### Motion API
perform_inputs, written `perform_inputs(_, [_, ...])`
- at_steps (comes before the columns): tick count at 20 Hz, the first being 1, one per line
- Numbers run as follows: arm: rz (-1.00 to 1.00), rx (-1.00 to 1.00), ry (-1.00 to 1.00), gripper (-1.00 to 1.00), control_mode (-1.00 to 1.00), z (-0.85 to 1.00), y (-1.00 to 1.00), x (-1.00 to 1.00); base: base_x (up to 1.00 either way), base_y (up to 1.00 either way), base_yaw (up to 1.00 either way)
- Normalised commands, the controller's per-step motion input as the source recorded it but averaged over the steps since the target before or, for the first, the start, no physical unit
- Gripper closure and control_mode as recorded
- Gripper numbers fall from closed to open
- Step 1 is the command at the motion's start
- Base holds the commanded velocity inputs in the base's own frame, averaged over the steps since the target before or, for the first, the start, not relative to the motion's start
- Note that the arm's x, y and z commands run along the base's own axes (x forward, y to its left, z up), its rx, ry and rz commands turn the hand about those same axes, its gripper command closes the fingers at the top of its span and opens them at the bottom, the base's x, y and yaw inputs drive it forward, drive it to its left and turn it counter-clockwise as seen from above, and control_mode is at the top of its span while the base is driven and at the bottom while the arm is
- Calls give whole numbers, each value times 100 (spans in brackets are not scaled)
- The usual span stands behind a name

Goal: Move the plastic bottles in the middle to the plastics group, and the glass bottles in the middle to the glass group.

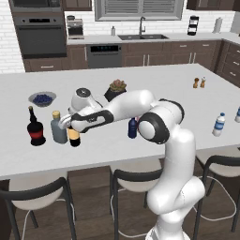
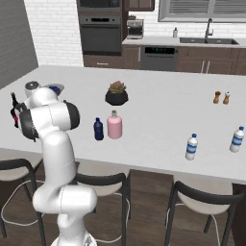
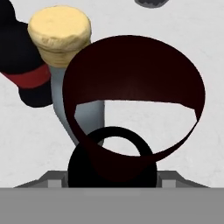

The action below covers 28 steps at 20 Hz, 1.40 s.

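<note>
Gripper (image 1: pixel 70 123) clamped on wine bottle (image 1: pixel 74 136); grey-blue bottle (image 1: pixel 58 129) just beside it, black bottle (image 1: pixel 35 129) beyond.

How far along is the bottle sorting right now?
Nothing looks fully finished yet. In hand: the claw is at the wine bottle, which stands beside the grey-blue bottle and the black bottle of the glass group; whether it is released is unclear. Left: the pink bottle and the small dark-blue bottle remain mid-counter, far from the water bottles.

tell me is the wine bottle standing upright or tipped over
Upright. In the left base view the wine bottle has its yellow-labelled base on the counter, beside the grey-blue bottle.
</note>
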Motion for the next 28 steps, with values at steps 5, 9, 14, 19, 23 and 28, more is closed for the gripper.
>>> perform_inputs(5, [0, -1, 0, 100, -100, -28, 0, 0, 0, 0, 0])
perform_inputs(9, [0, 0, 0, 100, -100, -3, 0, -2, 0, 0, 0])
perform_inputs(14, [0, 5, -1, 100, -100, 0, 0, -4, 0, 0, 0])
perform_inputs(19, [0, 12, 0, 100, -100, 0, -1, 0, 0, 0, 0])
perform_inputs(23, [0, 2, 0, 100, -100, 0, 0, 0, 0, 0, 0])
perform_inputs(28, [0, 0, 0, 100, -100, 0, 0, 0, 0, 0, 0])
